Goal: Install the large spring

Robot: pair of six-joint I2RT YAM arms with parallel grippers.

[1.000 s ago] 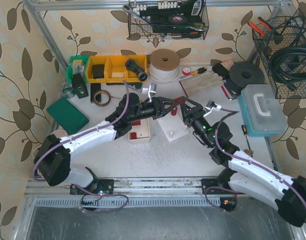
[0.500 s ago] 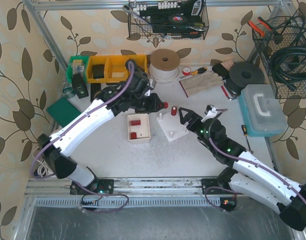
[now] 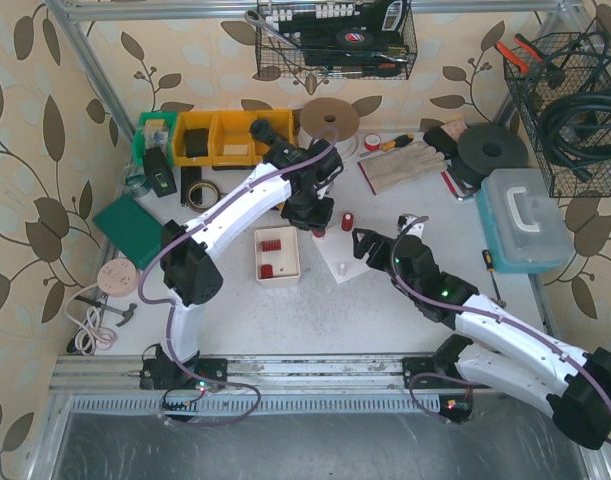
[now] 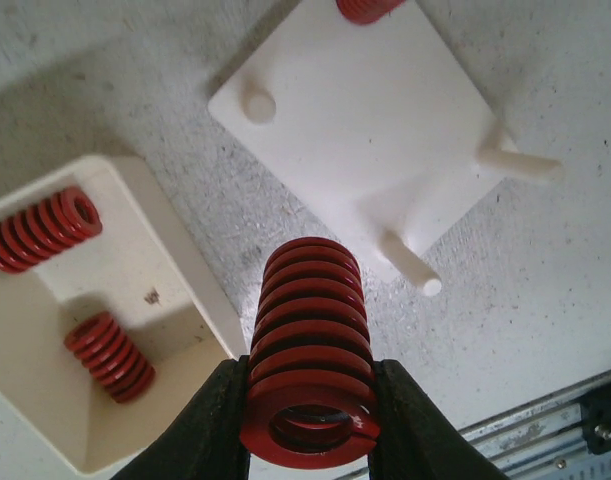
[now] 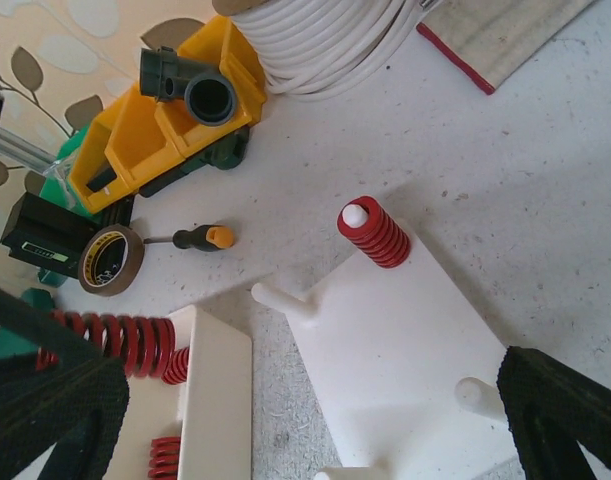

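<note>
My left gripper point(image 4: 310, 432) is shut on the large red spring point(image 4: 310, 340), fingers pressing on both sides of its near coils. It hangs above the table just off the white peg plate point(image 4: 375, 120), near a bare peg point(image 4: 410, 265). From above, the left gripper point(image 3: 315, 222) is at the plate's far left corner. A smaller red spring point(image 5: 373, 232) sits on the plate's far peg. My right gripper point(image 5: 310, 420) stands open over the plate point(image 5: 405, 350), holding nothing, and shows at the plate's right side point(image 3: 365, 245).
A cream tray point(image 3: 277, 262) with loose red springs point(image 4: 45, 230) lies left of the plate. Yellow bins point(image 3: 225, 137), a cord reel point(image 3: 330, 125), tape rolls and a small screwdriver point(image 5: 200, 238) sit behind. A blue-lidded box point(image 3: 525, 220) stands at the right.
My right gripper opened and let go of the large spring, leaving it in the left gripper. The left arm came down closer to the table, the large spring in its grip throughout.
</note>
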